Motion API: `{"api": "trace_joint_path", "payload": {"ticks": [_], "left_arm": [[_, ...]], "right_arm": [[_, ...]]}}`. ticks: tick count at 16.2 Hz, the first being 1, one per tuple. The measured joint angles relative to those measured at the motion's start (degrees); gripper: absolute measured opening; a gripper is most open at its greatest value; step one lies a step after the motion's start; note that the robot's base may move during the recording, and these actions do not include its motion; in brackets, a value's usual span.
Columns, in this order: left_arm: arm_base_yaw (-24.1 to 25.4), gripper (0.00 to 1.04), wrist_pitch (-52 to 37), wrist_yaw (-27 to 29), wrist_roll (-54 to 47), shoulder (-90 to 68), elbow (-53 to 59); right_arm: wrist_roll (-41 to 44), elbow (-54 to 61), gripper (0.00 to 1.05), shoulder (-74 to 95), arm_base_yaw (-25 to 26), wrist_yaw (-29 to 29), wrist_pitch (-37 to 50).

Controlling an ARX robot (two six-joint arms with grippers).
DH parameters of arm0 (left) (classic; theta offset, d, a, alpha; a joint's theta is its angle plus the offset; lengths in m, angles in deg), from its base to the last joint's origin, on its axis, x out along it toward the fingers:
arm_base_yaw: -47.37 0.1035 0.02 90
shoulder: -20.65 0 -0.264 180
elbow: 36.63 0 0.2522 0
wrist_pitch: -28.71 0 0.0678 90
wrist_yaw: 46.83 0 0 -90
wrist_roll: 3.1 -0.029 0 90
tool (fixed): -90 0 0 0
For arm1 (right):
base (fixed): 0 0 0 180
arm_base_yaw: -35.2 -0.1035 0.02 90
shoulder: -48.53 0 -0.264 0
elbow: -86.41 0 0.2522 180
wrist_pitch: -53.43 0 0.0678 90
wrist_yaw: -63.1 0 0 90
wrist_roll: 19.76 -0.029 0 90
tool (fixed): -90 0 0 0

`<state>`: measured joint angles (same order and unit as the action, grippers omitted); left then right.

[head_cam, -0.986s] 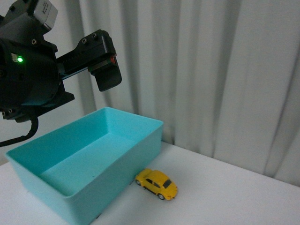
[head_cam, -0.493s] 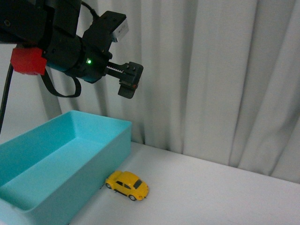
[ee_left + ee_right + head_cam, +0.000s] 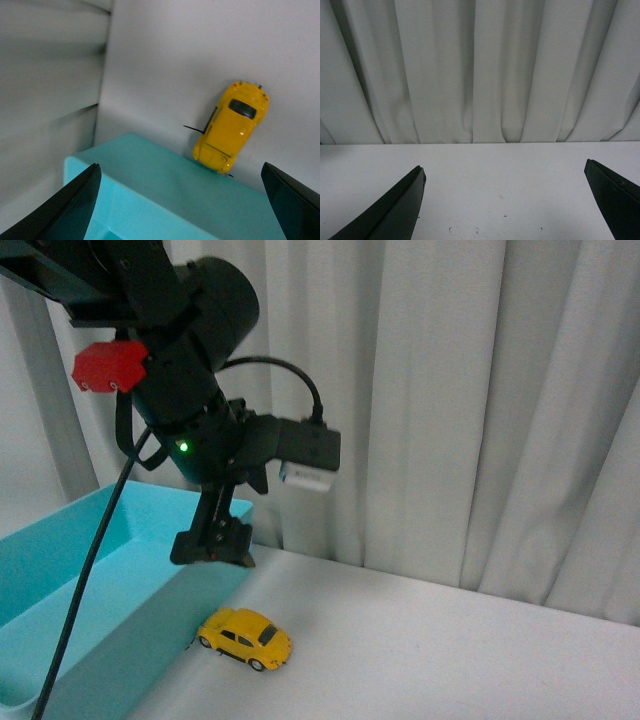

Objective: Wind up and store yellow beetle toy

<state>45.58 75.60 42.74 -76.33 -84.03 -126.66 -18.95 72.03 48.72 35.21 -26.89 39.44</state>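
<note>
My left fingers (image 3: 214,543) hang above the table (image 3: 450,650), spread wide and gripping nothing. Below their tips the yellow beetle toy (image 3: 245,638) sits on its wheels, just beside the outer wall of the turquoise bin (image 3: 140,640). From the left wrist, the toy (image 3: 230,127) shows in the gap between both fingers. My right fingers (image 3: 400,205) are wide apart too, empty, low over the table and facing the curtain (image 3: 480,70).
</note>
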Motion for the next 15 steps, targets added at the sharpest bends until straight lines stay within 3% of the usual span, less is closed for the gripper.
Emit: {"api": "trace_joint_path", "payload": {"ticks": [5,7,15], "left_arm": [[-0.5,0.98,0.6,5.1,-12.4,-6.2,0.5],[-0.7,0.98,0.6,7.6,-9.3,-8.1,1.0],[-3.5,0.98,-2.6,8.9,4.0,-14.2,3.0]], "right_arm": [[0.0,0.0,0.98,0.0,0.0,0.0,0.0],[0.0,0.0,0.98,0.0,0.0,0.0,0.0],[0.0,0.0,0.98,0.0,0.0,0.0,0.0]]}}
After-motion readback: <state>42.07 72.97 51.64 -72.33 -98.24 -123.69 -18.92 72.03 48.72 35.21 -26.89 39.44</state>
